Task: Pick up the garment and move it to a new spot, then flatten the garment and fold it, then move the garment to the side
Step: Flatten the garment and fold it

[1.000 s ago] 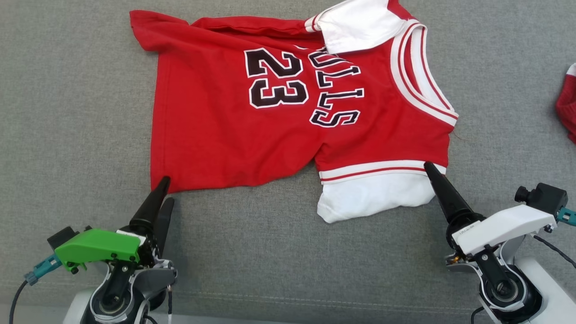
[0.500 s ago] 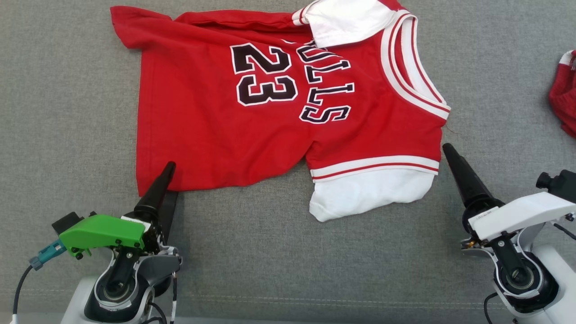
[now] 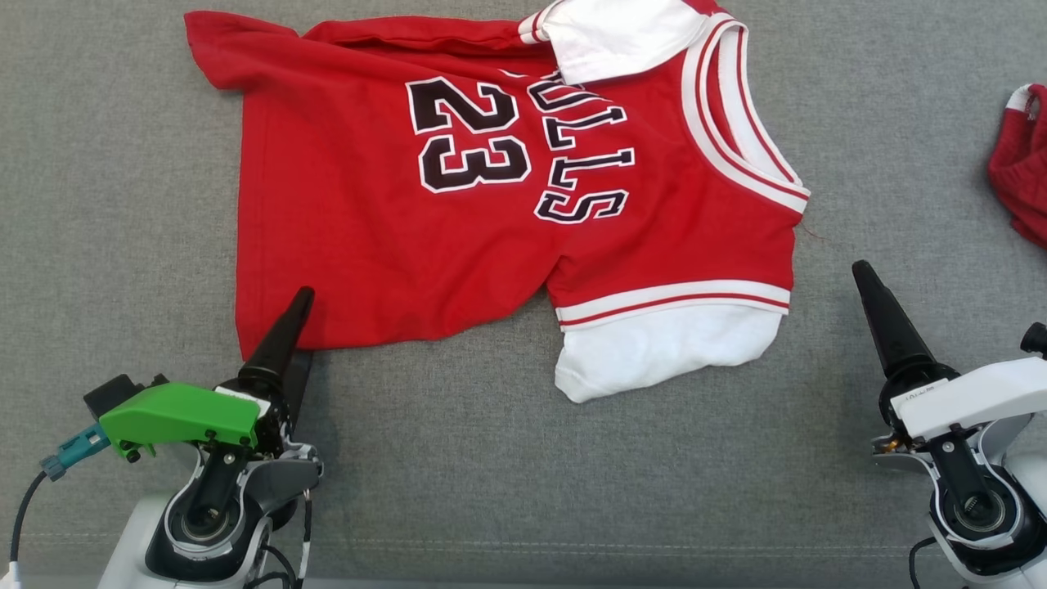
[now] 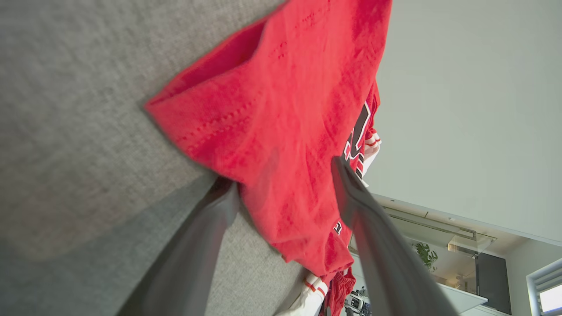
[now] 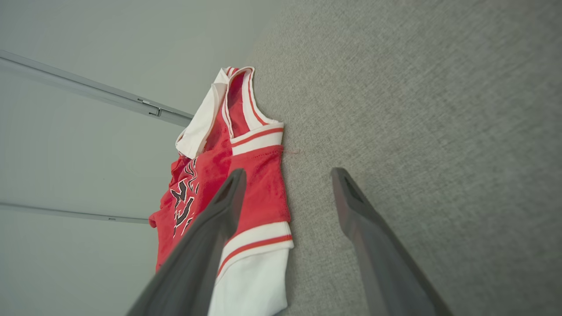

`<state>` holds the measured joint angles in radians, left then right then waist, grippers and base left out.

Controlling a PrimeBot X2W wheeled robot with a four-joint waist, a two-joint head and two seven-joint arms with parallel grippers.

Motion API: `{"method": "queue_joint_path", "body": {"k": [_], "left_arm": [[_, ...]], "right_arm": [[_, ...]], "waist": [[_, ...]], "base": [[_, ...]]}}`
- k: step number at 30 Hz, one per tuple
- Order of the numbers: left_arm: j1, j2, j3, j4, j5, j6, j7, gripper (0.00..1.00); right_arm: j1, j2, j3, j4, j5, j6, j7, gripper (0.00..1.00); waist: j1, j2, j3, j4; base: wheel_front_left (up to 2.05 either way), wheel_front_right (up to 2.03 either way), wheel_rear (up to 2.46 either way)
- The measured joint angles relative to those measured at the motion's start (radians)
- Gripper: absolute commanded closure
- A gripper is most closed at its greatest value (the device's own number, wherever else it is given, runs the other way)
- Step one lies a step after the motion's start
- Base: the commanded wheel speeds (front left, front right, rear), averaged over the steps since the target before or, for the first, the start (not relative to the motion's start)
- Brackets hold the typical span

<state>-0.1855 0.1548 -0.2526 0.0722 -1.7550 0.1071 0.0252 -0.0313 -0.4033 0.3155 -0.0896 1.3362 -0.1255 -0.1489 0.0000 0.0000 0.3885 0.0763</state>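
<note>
Lying front-up on the grey cushion, the red garment is spreading across the upper middle of the head view, its hem pointing to the robot's left. The left gripper is standing wide open with nothing clamped; in the left wrist view its fingers are straddling the near hem corner, cloth lying between them. The right gripper is gaping just as wide and holding nothing, hanging over bare cushion just beside the near white sleeve.

Judging by this, the step in hand is taking hold of the near edge. The left is looking well placed to pinch the corner deep enough to catch both layers; the right is needing to come in over the striped sleeve band before closing. Lifting both ends level and taut should be keeping the cloth from bunching.

The far white sleeve is lying flipped over the chest and the far edge is rolling into a ridge; both are wanting smoothing. Another red cloth is sitting at the right edge, well apart.
</note>
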Motion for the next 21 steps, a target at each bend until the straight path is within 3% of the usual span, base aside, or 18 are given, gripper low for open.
{"method": "queue_joint_path", "body": {"k": [3,6,9,11,17,19,20,21], "left_arm": [[0.000,0.000,-0.002,0.000,0.000,0.000,0.000,0.00],[-0.002,0.000,-0.008,-0.007,0.001,0.001,0.000,0.25],[-0.011,-0.002,-0.016,-0.006,0.002,0.009,0.000,0.34],[-0.016,-0.004,-0.021,-0.005,0.002,0.009,0.001,0.49],[-0.023,-0.007,-0.019,0.002,0.010,0.012,0.000,0.57],[-0.023,-0.007,-0.019,0.004,0.010,0.013,0.000,0.65],[-0.023,-0.007,-0.019,0.005,0.010,0.016,0.000,0.73],[-0.023,-0.007,-0.019,0.006,0.010,0.016,0.000,0.78]], "right_arm": [[0.000,0.000,0.013,0.000,0.002,0.000,0.008,0.00],[-0.001,0.000,0.036,-0.001,0.001,0.000,0.029,0.00],[-0.003,0.002,0.063,0.000,0.001,0.000,0.048,0.00],[-0.005,0.004,0.069,0.002,0.000,0.000,0.053,0.00],[-0.025,0.008,0.074,0.014,-0.004,0.000,0.063,0.00],[-0.035,0.015,0.074,0.020,-0.004,0.000,0.063,0.00],[-0.040,0.018,0.074,0.023,-0.004,0.000,0.066,0.00],[-0.046,0.023,0.074,0.026,-0.003,0.000,0.067,0.08]], "waist": [[0.0000,0.0000,0.004,0.001],[0.0000,0.0000,0.012,0.006],[0.0000,0.0000,0.019,0.014],[0.0000,0.0000,0.022,0.020],[0.0000,0.0000,0.024,0.037],[0.0000,0.0000,0.023,0.039],[0.0000,0.0000,0.023,0.040],[0.0000,0.0000,0.022,0.041]], "base": [[0.00,0.00,0.00],[0.00,0.00,0.00],[0.00,0.00,0.00],[0.00,0.00,0.00],[0.00,0.00,0.00],[0.00,0.00,0.00],[0.00,0.00,0.00],[0.00,0.00,0.00]]}}
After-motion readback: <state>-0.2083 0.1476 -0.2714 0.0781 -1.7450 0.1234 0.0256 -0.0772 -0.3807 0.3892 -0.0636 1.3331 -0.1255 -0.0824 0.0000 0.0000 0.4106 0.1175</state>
